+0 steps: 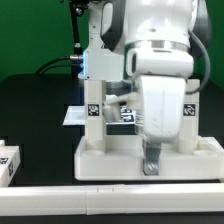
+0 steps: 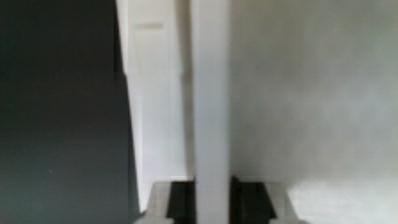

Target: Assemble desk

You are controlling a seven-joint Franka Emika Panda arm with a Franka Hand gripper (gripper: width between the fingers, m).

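Item: desk tabletop [image 1: 105, 160], by rail [image 1: 100, 195] at worktop [image 1: 30, 110] edge: prob. light, stiff, slick plastic; claw [image 1: 150, 168] pinches its thin raised rim [image 2: 208, 100], good hold pt, may slip.

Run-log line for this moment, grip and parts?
gripper: shut on tabletop rim | tagged leg: upright, exterior view's left | second leg: upright, exterior view's right | loose leg: lying off tabletop

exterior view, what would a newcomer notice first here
The bulky white arm fills the middle, its gripper down at the white tabletop panel and shut on what looks like its thin raised rim. A tagged leg stands upright on the panel toward the exterior view's left, and a second leg stands on its right. A loose leg lies at the far left edge.
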